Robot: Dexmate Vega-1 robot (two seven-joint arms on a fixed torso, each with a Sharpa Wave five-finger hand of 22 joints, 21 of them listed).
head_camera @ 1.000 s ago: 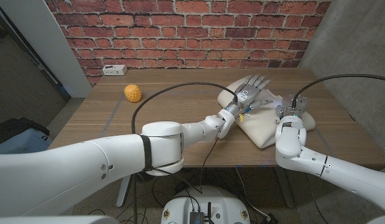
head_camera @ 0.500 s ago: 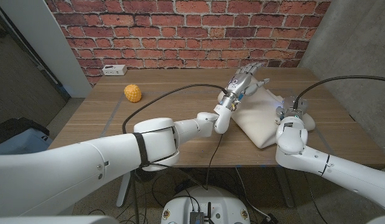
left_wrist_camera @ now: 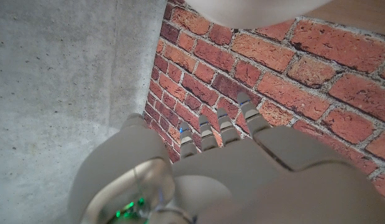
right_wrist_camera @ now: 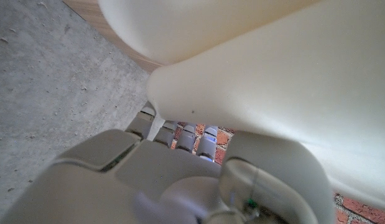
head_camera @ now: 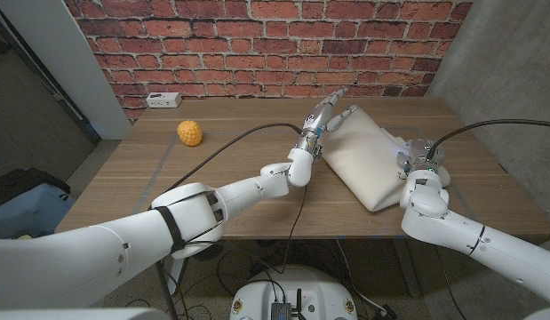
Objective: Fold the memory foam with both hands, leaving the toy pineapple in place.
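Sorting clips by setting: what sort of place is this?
Probably an indoor lab or workshop corner: a bare brick wall, a concrete wall, and one wooden table with cables running beneath it.

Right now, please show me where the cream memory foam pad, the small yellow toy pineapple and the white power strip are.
cream memory foam pad [head_camera: 368, 158], head view, middle of its top face.
small yellow toy pineapple [head_camera: 190, 133], head view, centre of its body.
white power strip [head_camera: 163, 100], head view, middle of its casing.
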